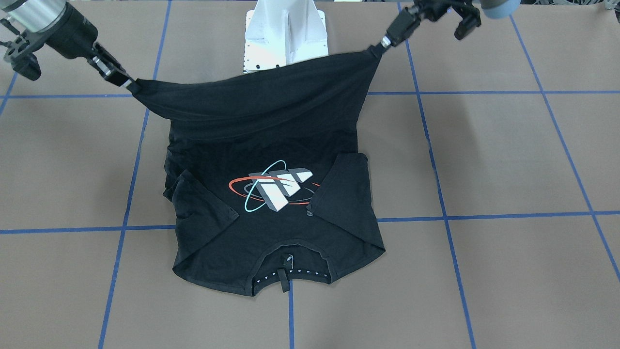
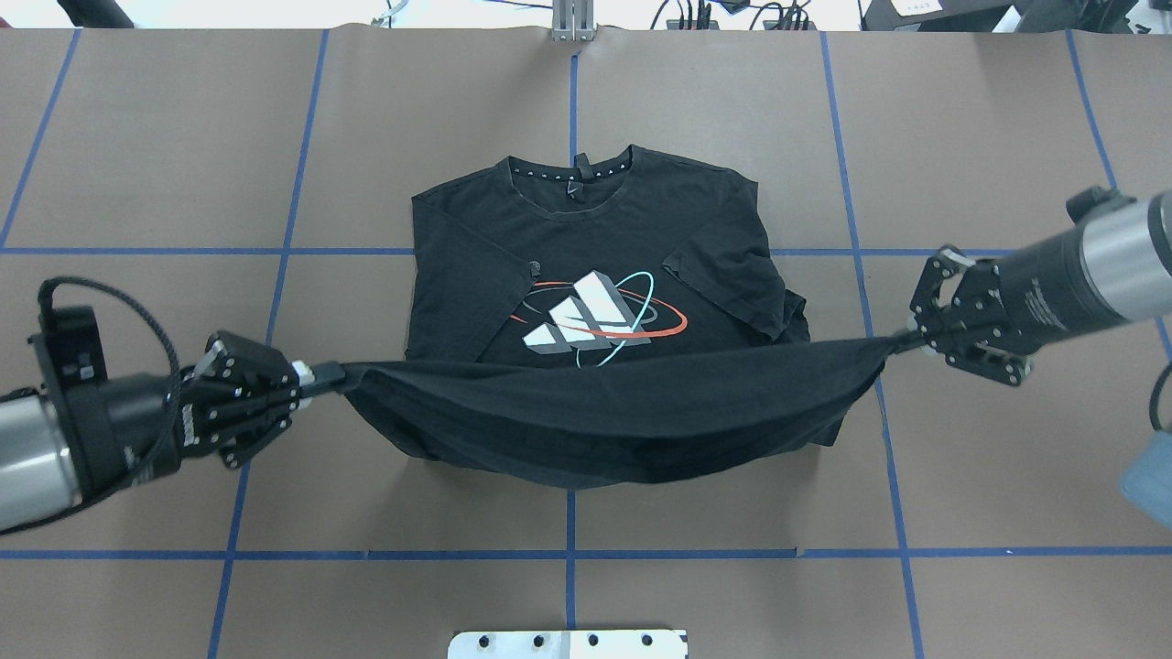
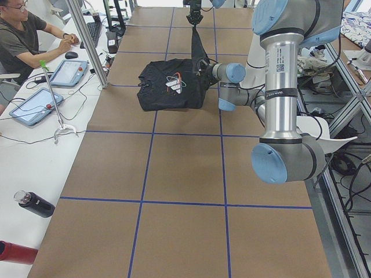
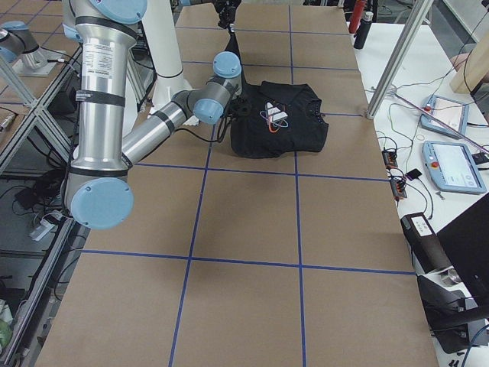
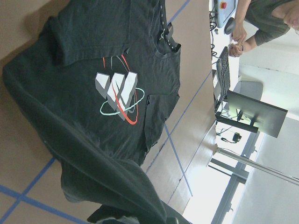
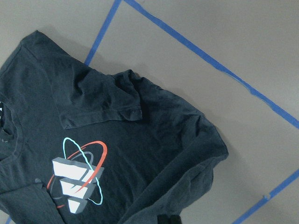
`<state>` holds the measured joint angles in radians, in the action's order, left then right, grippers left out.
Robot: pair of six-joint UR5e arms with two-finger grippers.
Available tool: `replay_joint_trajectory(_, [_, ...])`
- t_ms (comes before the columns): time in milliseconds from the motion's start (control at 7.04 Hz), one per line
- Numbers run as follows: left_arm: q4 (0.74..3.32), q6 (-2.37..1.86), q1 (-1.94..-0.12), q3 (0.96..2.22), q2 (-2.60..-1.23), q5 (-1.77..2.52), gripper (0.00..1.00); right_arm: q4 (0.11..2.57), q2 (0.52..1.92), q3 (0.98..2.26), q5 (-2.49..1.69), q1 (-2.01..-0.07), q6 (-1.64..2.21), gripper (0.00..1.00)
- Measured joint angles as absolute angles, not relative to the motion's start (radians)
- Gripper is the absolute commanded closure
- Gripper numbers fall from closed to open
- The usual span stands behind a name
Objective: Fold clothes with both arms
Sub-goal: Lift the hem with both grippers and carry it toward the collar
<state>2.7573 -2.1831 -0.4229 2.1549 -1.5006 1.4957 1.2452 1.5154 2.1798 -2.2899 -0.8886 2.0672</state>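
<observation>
1. We judge the step in hand to be the bottom-to-top fold. The left claw point(image 2: 318, 375) is clamped on one corner of the hem point(image 2: 604, 403) and the right claw point(image 2: 902, 340) on the other. The cloth between them is stretched taut and raised off the surface point(image 2: 137, 165).
2. The rest of the T-shirt point(image 2: 595, 238) lies flat below and beyond the claws. Its print point(image 2: 595, 316) faces up, and the collar point(image 2: 572, 174) is at the end farthest from both claws.
3. In our view, the next move calls for both claws to travel together toward the collar at an even pace. They should keep the hem taut and level, lower it near the collar line, and only then let go. Uneven travel would skew the fold.
4. The front-facing view shows both sleeves point(image 1: 344, 189) turned in over the chest, one on each side of the print. In the overhead view the raised hem hides the lower body.
5. The side views show that the hem is lifted, which the overhead view flattens. The wrist views show cloth and table, no fingers.
</observation>
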Motion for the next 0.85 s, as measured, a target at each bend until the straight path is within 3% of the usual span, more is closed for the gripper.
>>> replay_joint_trajectory(426, [2.756,-2.141,-0.603,1.881,-1.674,1.592,1.00,1.513,1.282,2.059,-2.258,-0.956,1.894,1.00])
replay_joint_trajectory(852, [2.761,-2.108,-0.700,1.582,-1.868,1.623,1.00,1.558,1.114,1.836,-2.146,-0.964,1.776,1.00])
